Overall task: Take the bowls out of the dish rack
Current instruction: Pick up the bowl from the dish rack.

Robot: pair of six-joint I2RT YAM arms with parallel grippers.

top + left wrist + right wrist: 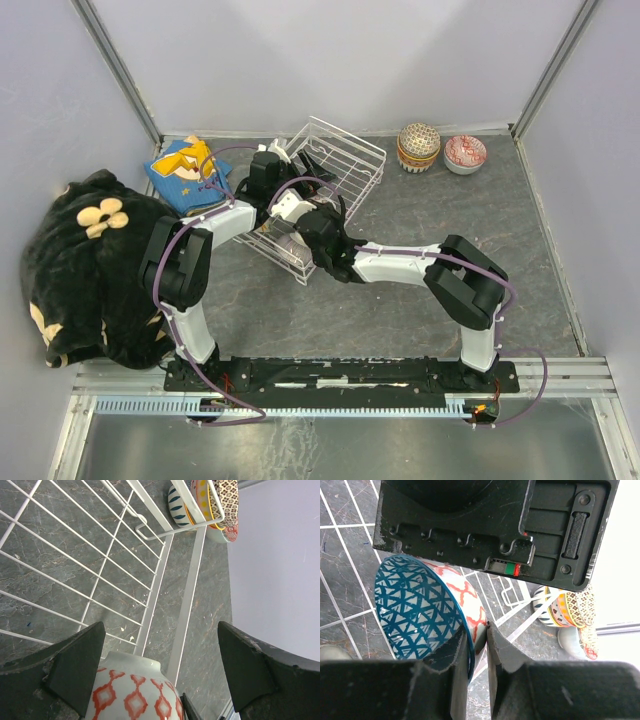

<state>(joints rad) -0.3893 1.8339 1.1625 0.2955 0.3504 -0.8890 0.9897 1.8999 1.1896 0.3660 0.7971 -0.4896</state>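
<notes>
**Fig.** R. gripper (479,635) was nearly closed, pinching the rim of a bowl (420,610) (blue triangles inside, red diamonds outside). The bowl was around the middle of the dish rack (335,160). L. gripper (159,650) stood spread wide and held nothing. The same bowl sat low between its fingers; contact w/ them could not be told. The rack sat askew on the bench (450,220). Beyond it, at the bench's far edge, stood a stack of patterned bowls (419,146) w/ one red-patterned bowl (465,153) just beside it, both outside the rack.
</notes>
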